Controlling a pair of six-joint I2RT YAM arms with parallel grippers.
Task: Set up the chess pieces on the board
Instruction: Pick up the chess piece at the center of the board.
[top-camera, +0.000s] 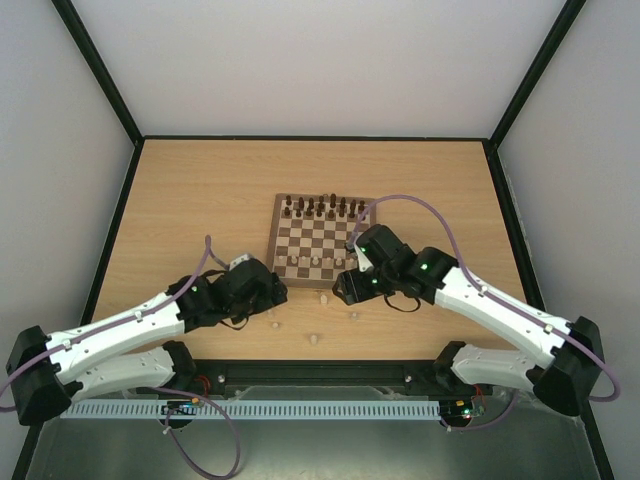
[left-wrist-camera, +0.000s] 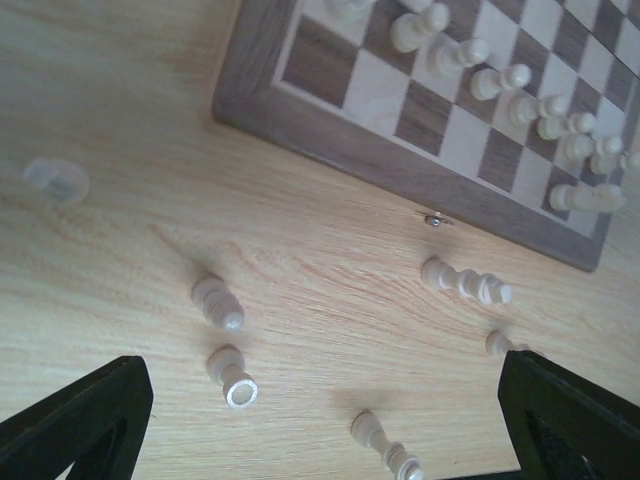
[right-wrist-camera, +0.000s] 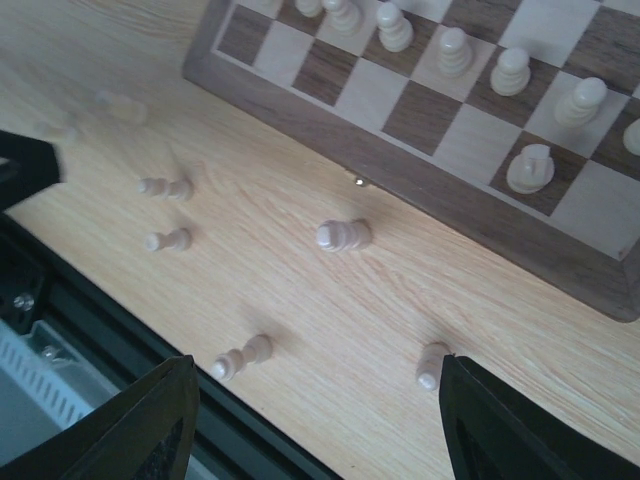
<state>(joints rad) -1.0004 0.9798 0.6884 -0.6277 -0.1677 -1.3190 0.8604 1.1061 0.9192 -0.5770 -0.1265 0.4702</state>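
The board (top-camera: 322, 238) lies mid-table, with dark chess pieces (top-camera: 320, 207) along its far rows and a row of pale ones (top-camera: 310, 262) near its front. Several pale pieces stand loose on the table in front of it (top-camera: 325, 297). My left gripper (top-camera: 278, 292) hovers left of them, open. Its view shows loose pieces (left-wrist-camera: 231, 375) and one (left-wrist-camera: 385, 447) between the wide fingers (left-wrist-camera: 80, 420). My right gripper (top-camera: 346, 290) is open over the board's front edge. A pawn (right-wrist-camera: 432, 364) stands just beside its right finger (right-wrist-camera: 530, 430), and another piece (right-wrist-camera: 241, 357) leans between the jaws.
A black rail (right-wrist-camera: 100, 310) runs along the table's near edge, close to the loose pieces, with a white cable tray (top-camera: 300, 410) beyond it. A small metal latch (left-wrist-camera: 433, 220) sticks out of the board's front border. White walls enclose the table.
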